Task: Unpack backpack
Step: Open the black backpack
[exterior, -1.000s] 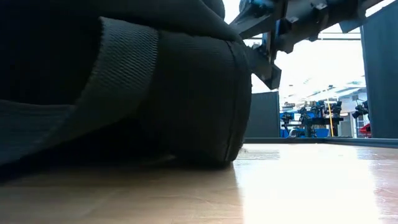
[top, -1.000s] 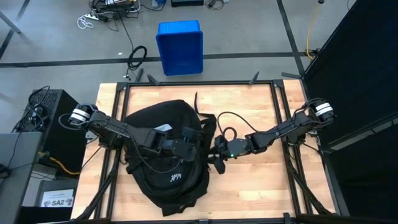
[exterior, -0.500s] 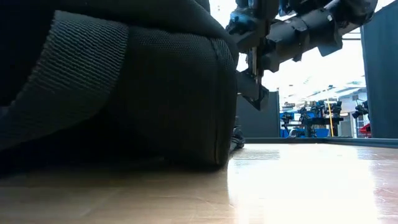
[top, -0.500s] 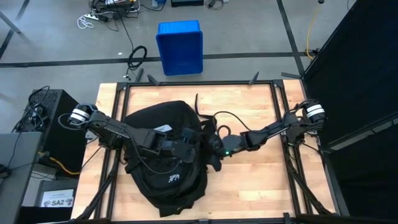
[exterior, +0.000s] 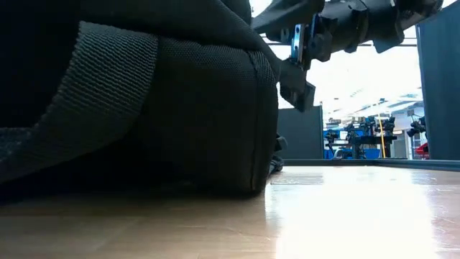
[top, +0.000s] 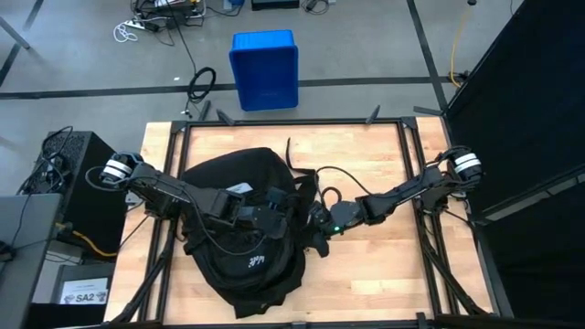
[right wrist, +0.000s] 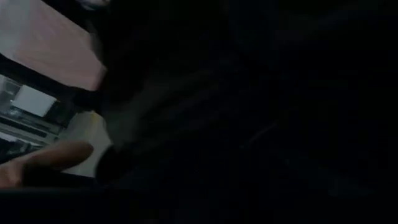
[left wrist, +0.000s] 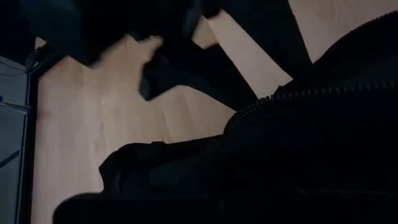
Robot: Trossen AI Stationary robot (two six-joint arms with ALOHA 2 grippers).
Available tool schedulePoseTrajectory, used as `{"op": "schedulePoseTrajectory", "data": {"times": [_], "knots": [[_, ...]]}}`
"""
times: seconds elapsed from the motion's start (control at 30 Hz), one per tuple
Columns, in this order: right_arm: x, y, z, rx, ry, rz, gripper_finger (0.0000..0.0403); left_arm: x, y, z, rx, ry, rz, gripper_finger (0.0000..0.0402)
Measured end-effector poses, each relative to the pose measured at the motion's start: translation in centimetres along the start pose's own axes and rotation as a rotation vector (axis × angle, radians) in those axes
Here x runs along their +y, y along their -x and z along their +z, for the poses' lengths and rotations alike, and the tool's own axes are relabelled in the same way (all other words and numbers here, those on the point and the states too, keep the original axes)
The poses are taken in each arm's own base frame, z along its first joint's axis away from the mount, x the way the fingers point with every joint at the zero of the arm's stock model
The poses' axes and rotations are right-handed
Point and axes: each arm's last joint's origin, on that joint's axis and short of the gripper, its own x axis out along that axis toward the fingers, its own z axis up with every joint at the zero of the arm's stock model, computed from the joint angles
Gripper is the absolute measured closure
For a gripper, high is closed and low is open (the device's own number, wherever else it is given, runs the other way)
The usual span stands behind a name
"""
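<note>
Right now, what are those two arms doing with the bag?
Left gripper shut, on top of the backpack. Right gripper at the backpack's right edge, among its straps. Nothing unpacked yet.

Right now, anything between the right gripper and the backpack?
Nothing visible. The right gripper is already at the backpack's right edge, among its straps. The left gripper rests on top of the bag, off to the side.

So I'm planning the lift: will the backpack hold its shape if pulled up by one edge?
Probably not. The backpack is soft fabric lying slumped, with loose straps, so it would likely sag and drag. Its bulging side in the low view suggests contents, so possibly heavy.
</note>
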Motion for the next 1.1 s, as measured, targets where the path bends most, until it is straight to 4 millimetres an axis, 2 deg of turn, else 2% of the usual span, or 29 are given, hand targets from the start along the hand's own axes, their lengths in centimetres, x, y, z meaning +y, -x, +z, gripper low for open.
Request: {"op": "schedulePoseTrajectory", "data": {"times": [0.2,0.3,0.4,0.53,0.6,0.77,1.0,1.1], "knots": [[-0.3,-2.4,0.2,0.062,-0.003,-0.080,0.0213,0.0,0.0,0.1,-0.007,-0.003,0.001,0.0401],[-1.0,-3.0,0.4,0.092,-0.005,-0.152,0.0230,0.0,0.0,-0.1,0.005,-0.007,0.000,0.0401],[-1.5,-2.9,0.4,0.112,0.025,-0.209,0.0275,-0.1,0.0,-0.3,0.030,-0.020,-0.006,0.0401],[-1.7,-2.9,0.3,0.121,0.041,-0.229,0.0374,-0.1,0.6,-0.6,0.056,-0.036,-0.016,0.0401],[-1.7,-2.8,0.3,0.128,0.047,-0.235,0.0392,0.0,1.3,-0.6,0.063,-0.062,-0.020,0.0401],[-2.0,-2.5,-0.4,0.176,0.012,-0.310,0.0400,1.0,4.4,-0.8,0.056,-0.081,0.017,0.0401],[-2.6,-1.9,-1.7,0.246,-0.058,-0.442,0.0401,3.3,10.8,-2.0,0.030,-0.051,0.159,0.0401],[-2.5,-1.9,-1.8,0.248,-0.062,-0.441,0.0402,4.0,13.6,-2.4,-0.051,0.012,0.170,0.0401]]}}
